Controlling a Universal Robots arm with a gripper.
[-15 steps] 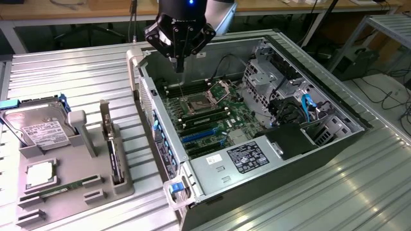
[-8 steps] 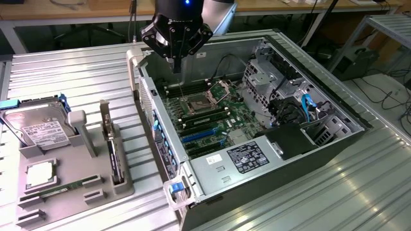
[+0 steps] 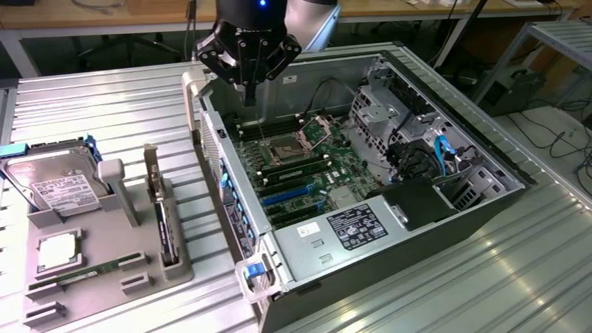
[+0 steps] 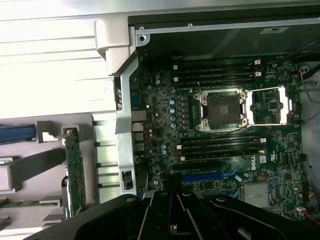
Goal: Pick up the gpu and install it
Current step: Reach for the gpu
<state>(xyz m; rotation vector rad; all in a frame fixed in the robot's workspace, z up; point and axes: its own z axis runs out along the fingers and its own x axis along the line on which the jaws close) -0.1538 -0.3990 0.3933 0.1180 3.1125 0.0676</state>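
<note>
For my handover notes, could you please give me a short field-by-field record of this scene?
end effector: black, shut, nothing seen in it, above the case's corner at the exterior view's upper left
gpu: thin green circuit card, silver bracket, standing on edge in the tray, untouched
holder tray: grey plastic, beside the case
hard drive: boxy silver, white label, in the tray
RAM stick: narrow green, in the tray
computer case: dark metal tower, side open
motherboard: green, exposed
</note>
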